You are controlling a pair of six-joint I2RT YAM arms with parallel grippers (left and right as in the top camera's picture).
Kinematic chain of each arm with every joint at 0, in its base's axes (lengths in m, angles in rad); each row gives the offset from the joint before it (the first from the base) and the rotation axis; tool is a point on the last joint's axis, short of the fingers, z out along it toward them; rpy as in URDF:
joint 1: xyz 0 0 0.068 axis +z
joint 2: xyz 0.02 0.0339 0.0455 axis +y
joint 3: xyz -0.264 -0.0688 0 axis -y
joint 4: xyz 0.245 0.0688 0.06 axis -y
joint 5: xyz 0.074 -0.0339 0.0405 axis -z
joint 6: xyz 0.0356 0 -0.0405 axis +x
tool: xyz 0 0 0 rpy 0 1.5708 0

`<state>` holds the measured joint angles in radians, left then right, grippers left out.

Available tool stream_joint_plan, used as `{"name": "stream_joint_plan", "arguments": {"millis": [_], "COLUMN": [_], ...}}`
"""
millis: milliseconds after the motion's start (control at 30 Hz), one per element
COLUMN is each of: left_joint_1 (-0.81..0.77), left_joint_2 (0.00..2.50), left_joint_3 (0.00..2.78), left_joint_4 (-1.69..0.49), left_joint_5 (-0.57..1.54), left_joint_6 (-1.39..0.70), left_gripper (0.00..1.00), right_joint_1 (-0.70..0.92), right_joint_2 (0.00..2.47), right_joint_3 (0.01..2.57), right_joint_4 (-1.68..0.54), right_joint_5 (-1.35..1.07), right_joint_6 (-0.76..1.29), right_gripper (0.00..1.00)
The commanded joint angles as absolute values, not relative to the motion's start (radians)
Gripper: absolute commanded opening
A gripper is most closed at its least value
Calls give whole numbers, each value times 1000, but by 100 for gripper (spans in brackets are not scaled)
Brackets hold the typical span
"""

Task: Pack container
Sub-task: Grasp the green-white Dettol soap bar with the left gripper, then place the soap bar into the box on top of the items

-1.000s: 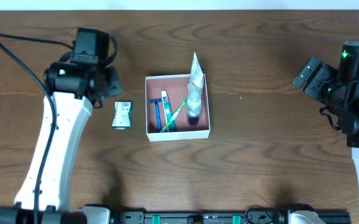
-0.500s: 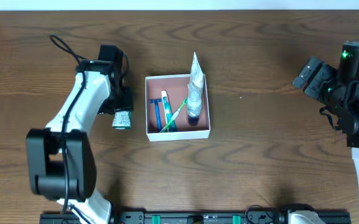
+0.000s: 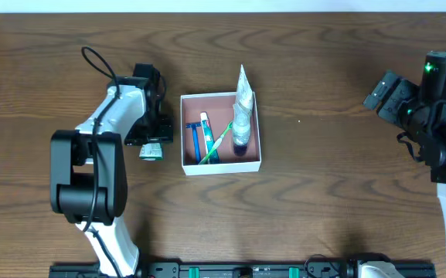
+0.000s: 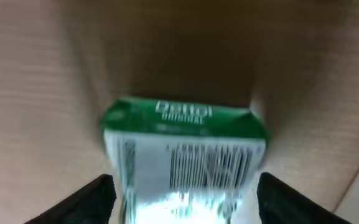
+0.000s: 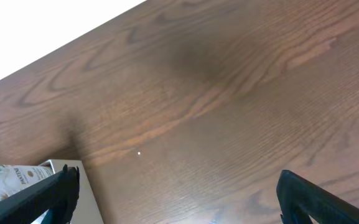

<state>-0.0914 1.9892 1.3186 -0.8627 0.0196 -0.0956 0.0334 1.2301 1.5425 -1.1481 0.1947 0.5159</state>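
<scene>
The blurred soap box point(image 4: 182, 155) runs off the lower edge.

Dark brown wood-grain table point(image 3: 331, 193) fills the overhead view. A pale strip point(image 3: 284, 5) runs along its far edge. Lighting is even, with soft shadows.

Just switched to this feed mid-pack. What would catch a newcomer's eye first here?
The white-walled container at the centre of the table, already holding a razor, toothbrush and a bottle. Just left of it, the left hand sits over a green-and-white soap box, fingers open on either side of it. The right hand is open at the far right, holding nothing.
</scene>
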Motion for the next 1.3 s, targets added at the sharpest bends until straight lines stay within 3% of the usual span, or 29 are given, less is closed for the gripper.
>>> {"name": "stream_joint_plan", "arguments": {"millis": [0, 100, 233, 367, 633, 867, 1267], "left_joint_1": [-84, -84, -84, -84, -96, -205, -364], "left_joint_2": [2020, 2028, 2026, 2002, 1782, 1562, 1697], "left_joint_3": [1319, 1319, 1320, 1328, 1422, 1425, 1339], "left_joint_4": [-855, -857, -867, -892, -1006, -962, -823], "left_joint_5": [19, 19, 19, 19, 83, 173, 62], "left_joint_6": [-79, -79, -79, -79, -87, -139, -339], "left_gripper": [74, 70, 51, 45, 45, 45, 46], "right_joint_1": [27, 27, 27, 27, 27, 27, 27], "right_joint_2": [1229, 1229, 1229, 1229, 1229, 1229, 1229], "right_joint_3": [1550, 1550, 1550, 1550, 1550, 1550, 1550], "right_joint_4": [-1149, -1148, -1149, -1149, -1149, -1149, -1149], "right_joint_5": [198, 198, 198, 198, 198, 198, 198], "right_joint_6": [526, 527, 526, 526, 526, 526, 527], "right_gripper": [99, 99, 99, 99, 99, 99, 99]}}
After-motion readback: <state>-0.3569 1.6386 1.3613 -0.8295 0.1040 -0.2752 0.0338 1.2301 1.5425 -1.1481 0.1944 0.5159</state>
